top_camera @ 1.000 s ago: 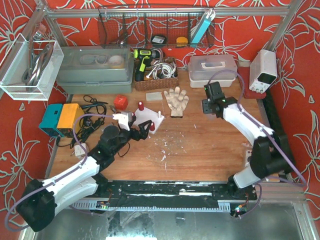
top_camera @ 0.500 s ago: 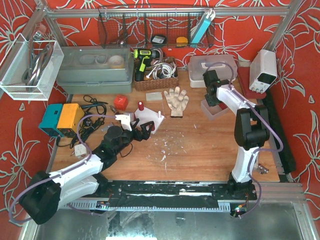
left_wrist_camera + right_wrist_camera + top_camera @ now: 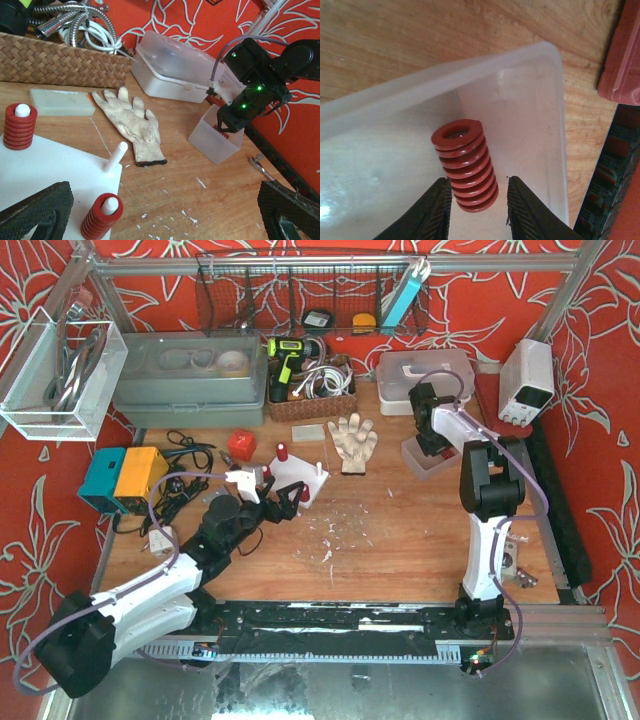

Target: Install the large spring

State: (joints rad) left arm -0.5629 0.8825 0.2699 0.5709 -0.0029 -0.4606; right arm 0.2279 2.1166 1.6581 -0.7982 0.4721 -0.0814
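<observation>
A large red spring [image 3: 465, 165] lies inside a translucent bin [image 3: 530, 100] at the back right of the table [image 3: 430, 462]. My right gripper [image 3: 477, 200] is down in the bin, open, with a finger on each side of the spring's lower end and a gap on the right side. A white peg plate [image 3: 45, 165] holds three red springs [image 3: 20, 127] [image 3: 102, 217] on pegs and one bare white peg [image 3: 116, 155]. My left gripper [image 3: 165, 215] is wide open and empty, just in front of the plate [image 3: 300, 475].
A white work glove [image 3: 352, 440] lies between the plate and the bin. A wicker basket [image 3: 310, 395], a lidded clear box [image 3: 425, 375], a grey tote [image 3: 190, 375] and a power supply [image 3: 527, 380] line the back. Cables and a blue-orange box [image 3: 122, 478] sit left.
My right arm has lowered its gripper into the bin, around the spring. My left arm has barely shifted.
</observation>
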